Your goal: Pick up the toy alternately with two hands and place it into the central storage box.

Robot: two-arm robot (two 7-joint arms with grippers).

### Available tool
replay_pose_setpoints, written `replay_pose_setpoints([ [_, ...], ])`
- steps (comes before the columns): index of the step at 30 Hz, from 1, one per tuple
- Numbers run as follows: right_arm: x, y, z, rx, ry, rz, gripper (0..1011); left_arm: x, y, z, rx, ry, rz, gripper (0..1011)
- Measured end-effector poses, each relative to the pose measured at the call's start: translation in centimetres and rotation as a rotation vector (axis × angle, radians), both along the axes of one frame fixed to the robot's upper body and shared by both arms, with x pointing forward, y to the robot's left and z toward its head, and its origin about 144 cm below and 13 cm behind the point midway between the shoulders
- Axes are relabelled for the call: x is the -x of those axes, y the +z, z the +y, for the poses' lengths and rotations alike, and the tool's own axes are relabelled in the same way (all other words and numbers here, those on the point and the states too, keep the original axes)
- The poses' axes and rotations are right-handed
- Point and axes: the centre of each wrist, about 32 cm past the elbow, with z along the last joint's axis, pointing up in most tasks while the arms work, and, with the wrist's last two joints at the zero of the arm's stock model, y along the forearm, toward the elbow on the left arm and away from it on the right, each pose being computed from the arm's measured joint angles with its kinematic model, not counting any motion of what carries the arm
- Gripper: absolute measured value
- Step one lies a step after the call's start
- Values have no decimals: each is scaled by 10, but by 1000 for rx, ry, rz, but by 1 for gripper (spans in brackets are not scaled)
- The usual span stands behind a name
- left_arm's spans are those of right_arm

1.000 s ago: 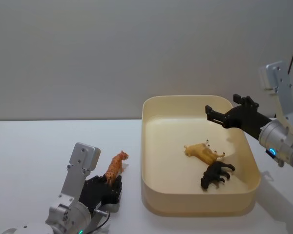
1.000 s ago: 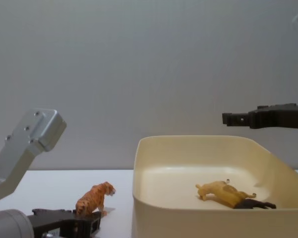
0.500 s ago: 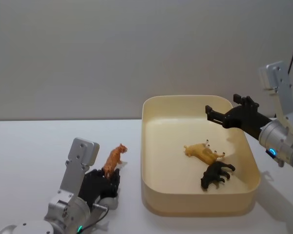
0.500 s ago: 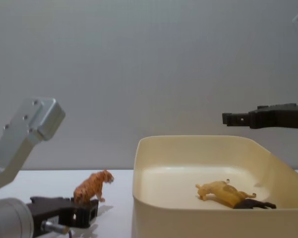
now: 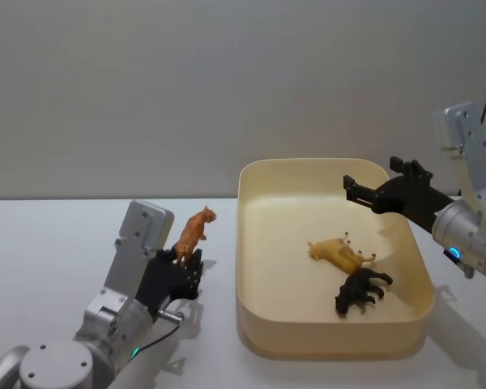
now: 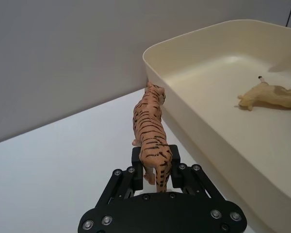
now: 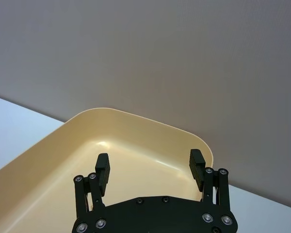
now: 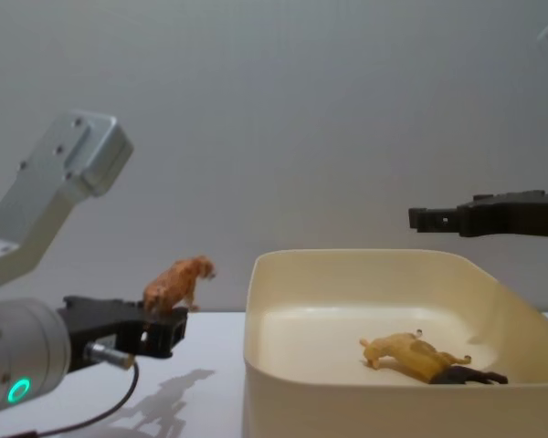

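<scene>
An orange striped tiger toy (image 5: 191,234) (image 6: 152,133) (image 8: 174,284) hangs above the white table, held by its hind end in my left gripper (image 5: 185,265) (image 6: 156,167) (image 8: 169,326), which is shut on it. It sits just left of the cream-yellow storage box (image 5: 255,339) (image 8: 347,401) (image 6: 208,141). My right gripper (image 5: 348,186) (image 7: 149,167) (image 8: 416,218) hovers open over the box's far right side, with nothing between its fingers. Inside the box lie a tan animal figure (image 5: 338,254) (image 8: 409,354) (image 6: 271,96) and a black one (image 5: 359,290) (image 8: 468,375).
The white table (image 5: 40,259) stretches left of the box, with a grey wall behind. The tiger's shadow (image 8: 169,398) falls on the table beneath my left gripper.
My left gripper has lifted the tiger off the table and carried it up and slightly toward the box. The right gripper has stayed in place.
</scene>
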Motion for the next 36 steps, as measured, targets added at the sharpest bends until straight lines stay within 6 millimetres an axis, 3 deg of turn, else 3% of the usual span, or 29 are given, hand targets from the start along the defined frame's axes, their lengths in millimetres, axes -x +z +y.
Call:
replay_pose_setpoints([
  [26,0,0,0,0,0,0,1001,-43,36,-8,-95,-327,-60,282],
  [36,0,0,0,0,0,0,1001,-49,45,-12,-137,-376,-87,282],
])
